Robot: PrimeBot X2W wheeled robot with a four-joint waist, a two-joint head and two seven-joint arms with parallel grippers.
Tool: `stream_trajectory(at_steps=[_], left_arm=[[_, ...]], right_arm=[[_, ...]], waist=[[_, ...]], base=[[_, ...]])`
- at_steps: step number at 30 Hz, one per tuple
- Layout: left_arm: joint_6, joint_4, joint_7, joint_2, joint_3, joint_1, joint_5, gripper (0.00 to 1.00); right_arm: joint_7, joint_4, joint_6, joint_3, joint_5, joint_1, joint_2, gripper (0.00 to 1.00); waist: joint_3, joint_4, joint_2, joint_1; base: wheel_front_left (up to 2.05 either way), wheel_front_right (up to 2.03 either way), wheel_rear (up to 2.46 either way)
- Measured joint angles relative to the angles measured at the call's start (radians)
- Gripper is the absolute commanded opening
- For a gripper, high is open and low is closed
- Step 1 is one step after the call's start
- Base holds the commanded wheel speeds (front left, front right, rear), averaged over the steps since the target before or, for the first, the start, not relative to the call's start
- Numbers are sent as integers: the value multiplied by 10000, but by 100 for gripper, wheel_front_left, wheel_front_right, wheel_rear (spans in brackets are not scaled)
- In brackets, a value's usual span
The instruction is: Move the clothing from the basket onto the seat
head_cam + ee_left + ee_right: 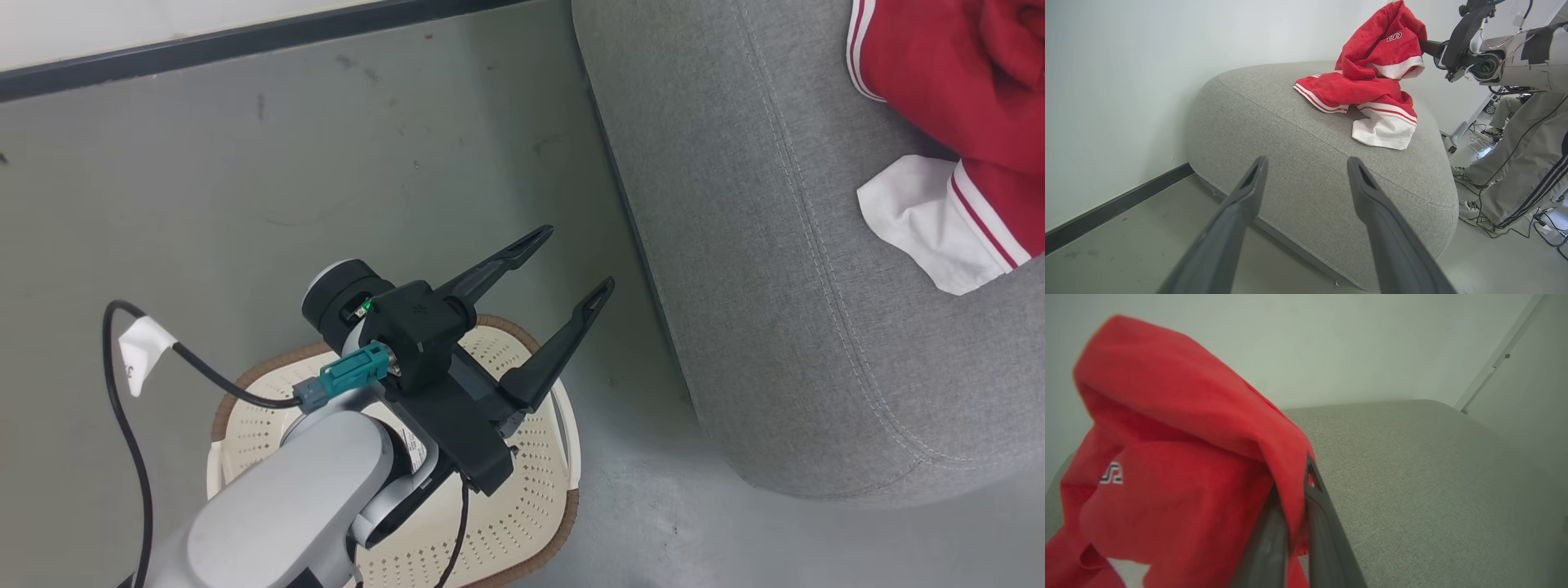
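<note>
progress: nearly done by our read. The red garment (1367, 90) (white striped trim; jersey or shorts, can't tell) lies mostly on the seat (1298, 171), w/ one fold held up off it.
left to do: prob just let go of that fold + pull the arm clear. That's our guess.
right gripper (1292, 490): fingers clenched on a red fold, cloth draped over the tips.
left gripper (575, 259): fingers spread wide, nothing between them, hovering over the basket (531, 490), pointing toward the seat.
basket: on the floor (326, 188) near the seat's rounded corner. The perforated bottom we can see has no cloth on it; rest is hidden by the left arm (269, 506).
seat surface: grey woven fabric, stitched seam round the edge, looks soft.
floor: grey-green, smooth, a few scuffs.
room: white wall (1106, 81) w/ black skirting (245, 45). A person's legs (1515, 171) in plain grey trousers are beyond the seat, cables (1549, 239) on the floor by them.
</note>
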Motion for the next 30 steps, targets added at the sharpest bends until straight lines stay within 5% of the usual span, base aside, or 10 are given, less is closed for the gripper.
stream_trajectory(at_steps=[10, 11, 12, 13, 30], left_arm=[[-15, 173, -111, -52, 12, 0, -19, 100], [-15, 192, -142, -61, 13, 1, -19, 100], [-25, 242, -194, -82, 19, 1, -25, 100], [-82, 299, -203, -96, 25, 2, -29, 100], [-182, 1093, -834, -301, 205, 381, -460, 100]], right_arm=[[690, 1172, 19, 418, -90, 20, 466, 0], [723, 1243, 52, 437, -90, 20, 477, 12], [782, 1290, 59, 456, -90, 16, 483, 47], [840, 1333, 61, 477, -90, 5, 500, 97], [1795, 1645, 92, 1649, -596, -210, 823, 100]], waist=[[-171, -39, 0, -1], [-193, -40, 0, 0], [-218, -39, 0, 0], [-249, -35, 0, 0], [-1274, 42, 0, -1]], base=[[0, 0, 0], [0, 0, 0], [0, 0, 0], [0, 0, 0], [0, 0, 0]])
